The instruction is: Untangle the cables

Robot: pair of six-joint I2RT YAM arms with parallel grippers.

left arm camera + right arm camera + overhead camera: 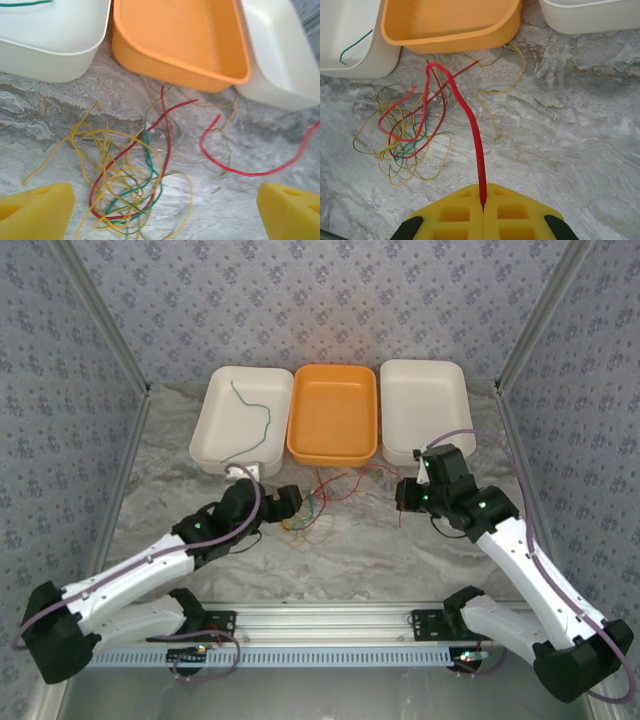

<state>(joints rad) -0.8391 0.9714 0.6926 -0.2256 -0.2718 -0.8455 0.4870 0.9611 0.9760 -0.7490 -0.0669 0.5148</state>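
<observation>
**A:** Where are the cables found?

**B:** A tangle of cables [125, 185] (yellow, green and red strands looped through one another) is seen on the table [45, 125], low in the middle of the left wrist view and below the orange tray [175, 45]. One green cable [266, 420] is laid apart in the white tray [205, 430] at the upper left of the top view.

**A:** And the tools?

**B:** The left tool [160, 215] is held over the tangle with its fingers spread wide, and nothing is gripped. The right tool [482, 207] is pressed together on a red cable [470, 125]. That cable is drawn up the frame from the fingertips, bent near the orange tray's wall and left hanging in a loose curve, clear of the tangle.

**A:** Which step is judged to be in hand?

**B:** The sorting of the red cable. One end is pinched and the rest hangs free of the loops. One cable appears sorted, and most are not yet separated.

**A:** What is called for next?

**B:** The red cable would probably need to be carried away toward the right of the top view. A slow pull is advised for the next cable, since wire this thin may drag the whole clump along. Which yellow strands lie over the red left in the clump cannot be told.
</observation>
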